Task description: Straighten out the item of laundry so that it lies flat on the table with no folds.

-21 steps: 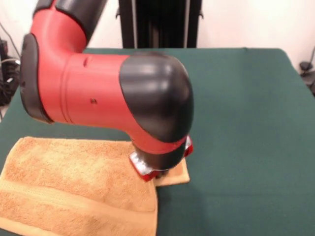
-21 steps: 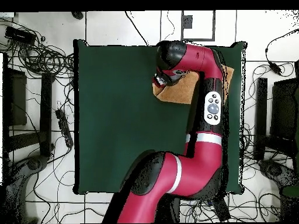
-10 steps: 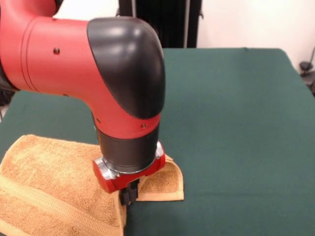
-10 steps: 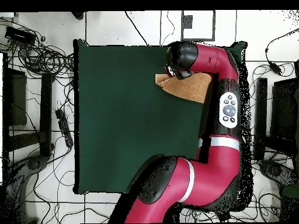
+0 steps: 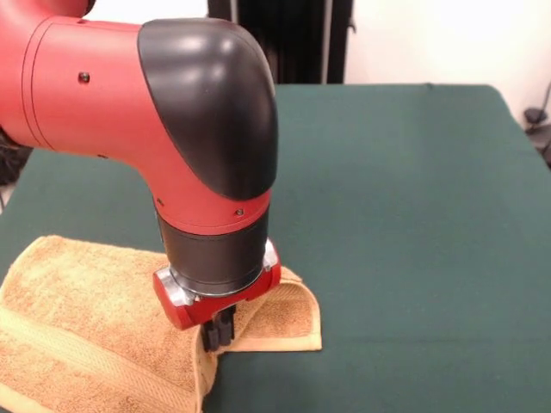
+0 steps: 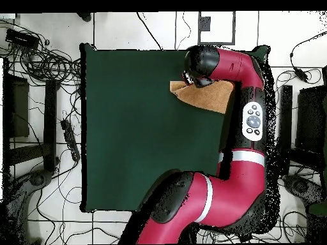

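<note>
We count one towel (image 5: pixel 95 327), orange-tan terry cloth. On it we make out one paler woven band (image 5: pixel 86 354) and one paler hem (image 5: pixel 284 346) along the folded-over corner. There is one table (image 5: pixel 413 215), covered in dark green cloth, and the towel lies on it. We count one red and black arm (image 5: pixel 146 112) above the towel, carrying one gripper (image 5: pixel 219 331) whose dark tip meets the towel at the fold. In the overhead view we again find one towel (image 6: pixel 207 96), one table (image 6: pixel 140 127) beneath it and one arm (image 6: pixel 239 127) reaching over it.
</note>
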